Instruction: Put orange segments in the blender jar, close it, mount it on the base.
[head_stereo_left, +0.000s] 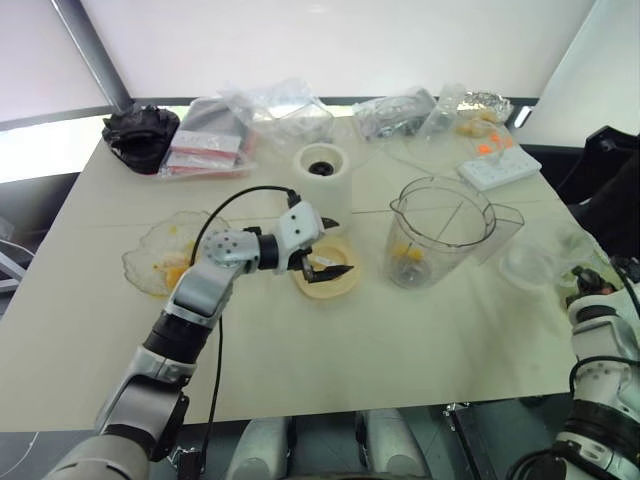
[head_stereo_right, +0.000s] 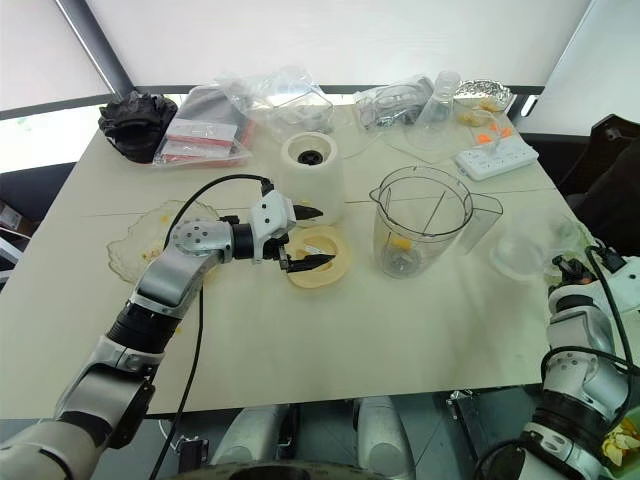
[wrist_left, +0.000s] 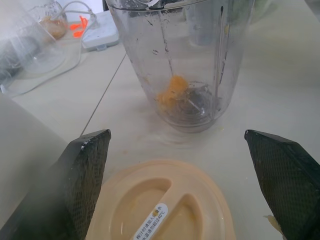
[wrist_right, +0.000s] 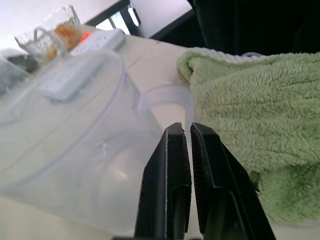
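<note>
The right gripper (wrist_right: 189, 131) is cut off at the table's right edge in the head views; its wrist view shows the two black fingers pressed together with nothing between them, in front of a frosted plastic jug (wrist_right: 75, 150) and a fluffy green towel (wrist_right: 250, 115). The left gripper (head_stereo_left: 322, 256) hangs over the flat, round, cream-yellow lid (head_stereo_left: 328, 281), its ribbed black fingers (wrist_left: 90, 165) spread wide on either side, not touching it as far as can be made out; the lid's near edge is cut off in the wrist view. Just beyond the lid stands the blender jar (head_stereo_left: 442, 232), clear ribbed plastic with a spout and side handle, upright on the table and uncovered. Orange segments (wrist_left: 172, 90) lie at its bottom beside the dark blade, blurred through the smeared wall. The base (head_stereo_left: 322, 178), a cream-white rounded cylinder with a dark socket, stands behind the left gripper, apart from the jar. A crinkled glass bowl (head_stereo_left: 160, 255) lies partly hidden by the left arm.
</note>
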